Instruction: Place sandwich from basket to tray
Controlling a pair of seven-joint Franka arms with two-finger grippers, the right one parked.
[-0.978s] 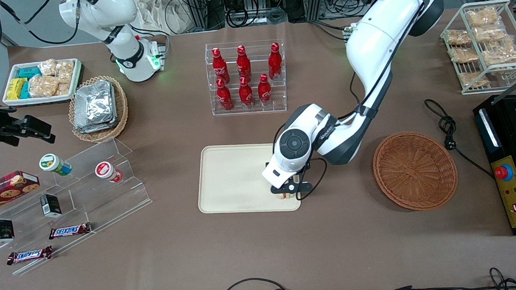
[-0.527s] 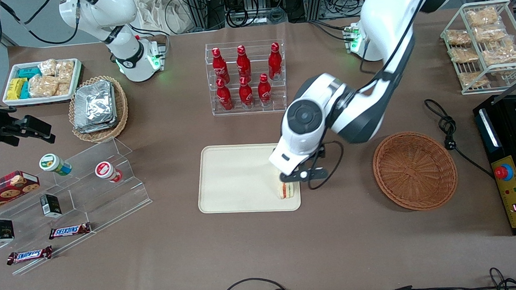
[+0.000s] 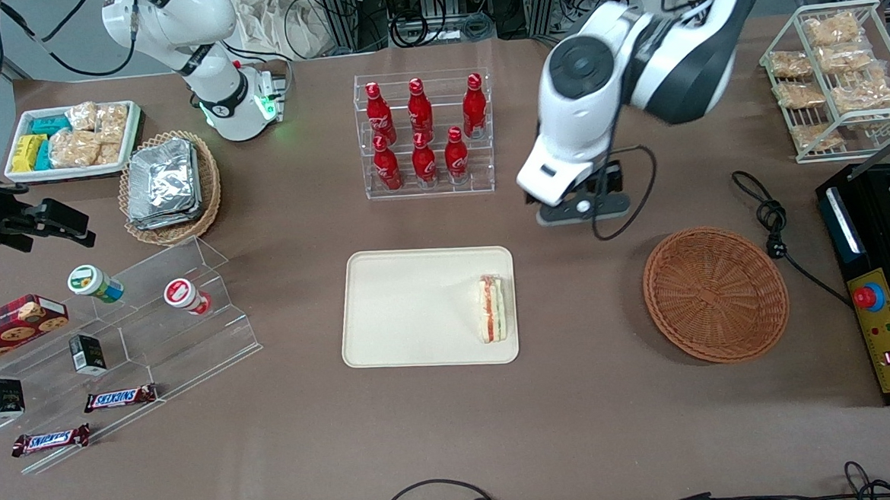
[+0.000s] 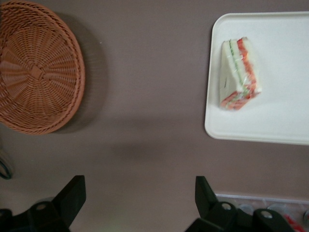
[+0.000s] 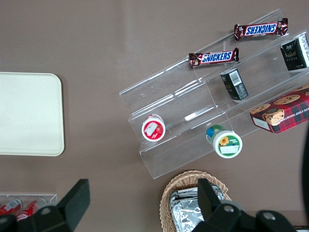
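Observation:
The sandwich, a pale wedge with red and green layers, lies on the cream tray near the tray's edge toward the working arm's end. The reddish-brown wicker basket sits beside the tray with nothing in it. My gripper hangs high above the bare table between the bottle rack and the basket, farther from the front camera than the tray. It is open, with nothing between its fingers.
A clear rack of red bottles stands next to the raised arm. A black cable and plug lie by the basket, with a black machine and a wire snack rack toward the working arm's end. Acrylic snack shelves lie toward the parked arm's end.
My gripper let go of the sandwich, rose off the tray and swung away from the front camera toward the bottle rack. The sandwich stays on the tray, now fully uncovered.

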